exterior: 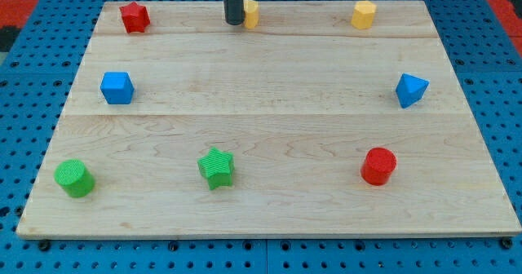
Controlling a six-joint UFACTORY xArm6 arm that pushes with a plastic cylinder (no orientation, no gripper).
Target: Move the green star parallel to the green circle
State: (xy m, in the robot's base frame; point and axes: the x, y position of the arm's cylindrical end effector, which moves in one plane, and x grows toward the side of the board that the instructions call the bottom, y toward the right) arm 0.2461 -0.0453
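Jaws: none on this arm, just a dark rod, so nothing to spread or pinch. Rod comes down from the view's top, and my tip [234,21] sits on the worktop [269,86] near the top edge, right up against a yellow block [251,13] that peeks out on its right side; can't tell that block's shape, rod hides part of it. Green star [216,168] lies near the view's bottom, a bit left of the middle, well apart from my tip. Green circle [74,178] is in the bottom left corner, to the left of the star w/ bare wood between them, and sits a little lower in the view. Red circle [378,165] is near the bottom right, about level w/ the star. Blue cube [117,87] is at the left side, mid height. Blue triangle [411,90] is at the right side, about level w/ the cube. Red star [134,17] is in the top left corner. Another yellow block [364,15], w/ flat sides like a hexagon, is near the top right. No blocks touch each other.
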